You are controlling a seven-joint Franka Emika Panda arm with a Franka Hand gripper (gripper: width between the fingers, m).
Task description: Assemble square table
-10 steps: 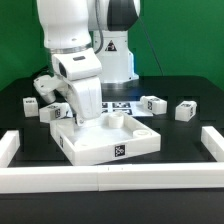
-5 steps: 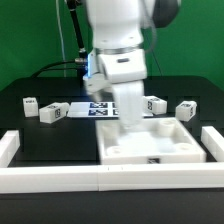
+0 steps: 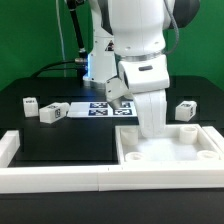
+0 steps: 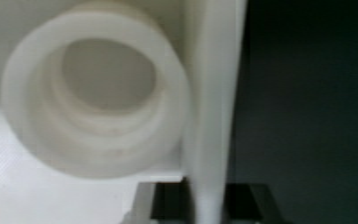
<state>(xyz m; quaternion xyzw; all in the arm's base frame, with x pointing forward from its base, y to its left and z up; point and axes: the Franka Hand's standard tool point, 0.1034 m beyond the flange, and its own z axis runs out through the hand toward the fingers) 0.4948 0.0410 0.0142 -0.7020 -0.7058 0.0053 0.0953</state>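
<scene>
Sporting round corner sockets [image 4: 91, 95], white slab [image 3: 195, 152]

Claw [image 4: 201, 203] tips cut off at wrist view edge; table slab [image 3: 195, 150] socket [image 4: 87, 100] blurred; part of slab's back edge behind arm [image 3: 140, 60]

Black table [image 3: 60, 145]: square slab [image 3: 135, 152] at front corner, exterior view's right; border wall [image 3: 60, 178] along front edge; marker board [image 3: 100, 109] and three block legs [image 3: 29, 104] [image 3: 52, 113] [image 3: 185, 110] toward rear edge.

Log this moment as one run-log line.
gripper: shut on slab edge | slab: lying flat beside border wall | legs: three visible, loose, none fitted
</scene>
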